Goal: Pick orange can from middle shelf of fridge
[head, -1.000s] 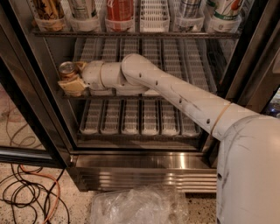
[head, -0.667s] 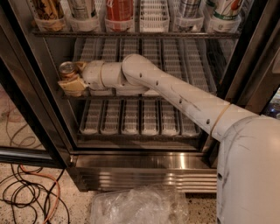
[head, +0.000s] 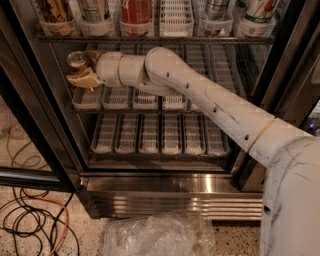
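Speckled flooring with loose cables (head: 30,227) and a crumpled clear plastic bag (head: 155,235) lies in front of the fridge (head: 165,192), whose door is open. The white arm (head: 210,100) reaches in from the lower right, across the middle shelf (head: 145,97) to its far left end. There the gripper (head: 84,75) sits above the leftmost tray, right up against the orange can (head: 77,60), which shows just past its tip.

The step in hand looks like the grasp itself: the gripper is at the can, and it has closed on it. The next move probably calls for a straight pull outward, clear of the left door frame and of the rack above.

Most of the can is hidden behind the gripper; only its silver top and a sliver of label show. The containers on the upper rack (head: 135,12) are cut off by the picture's edge, and the robot's body fills the lower right corner.
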